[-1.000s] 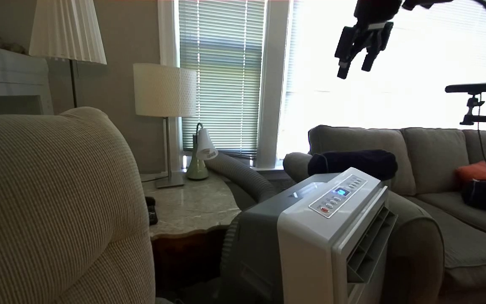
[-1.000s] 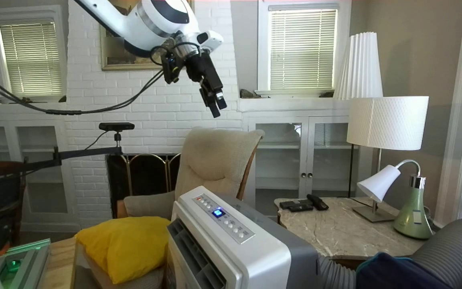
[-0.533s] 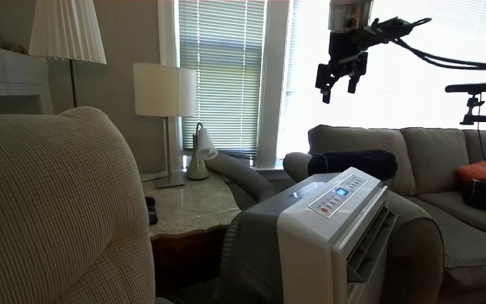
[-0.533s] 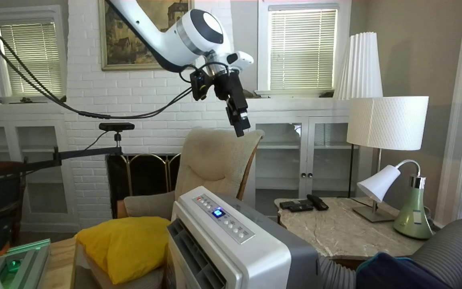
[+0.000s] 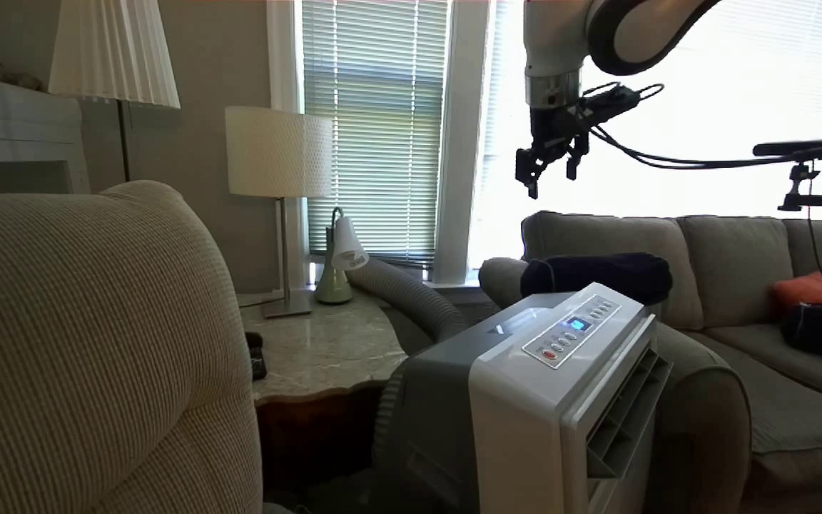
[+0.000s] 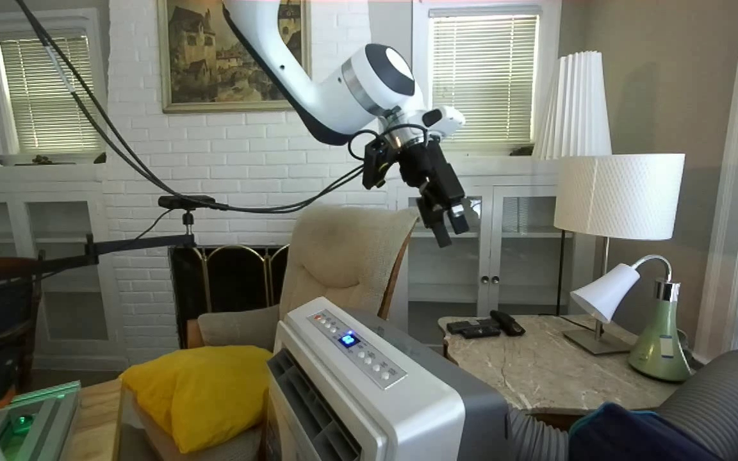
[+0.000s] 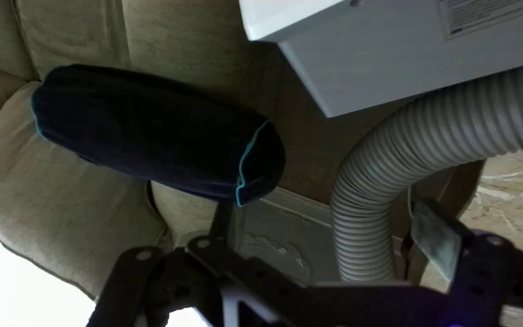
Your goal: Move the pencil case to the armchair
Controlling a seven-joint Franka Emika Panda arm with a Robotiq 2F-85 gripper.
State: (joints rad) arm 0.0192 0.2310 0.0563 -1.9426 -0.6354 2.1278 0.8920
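I see the pincer (image 5: 552, 183) spread wide, higher than the sofa (image 5: 732, 271) where the pencil case (image 7: 157, 134) lies; the armchair (image 5: 97, 343) stands well apart from that sofa

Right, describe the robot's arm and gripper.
The arm is white, rounded and dark-edged, with a dark-ringed pale disc and a metallic collar. The gripper is black, angular and two-fingered, with a greyish pad showing in the wrist view. Slim black cables loop beside it.
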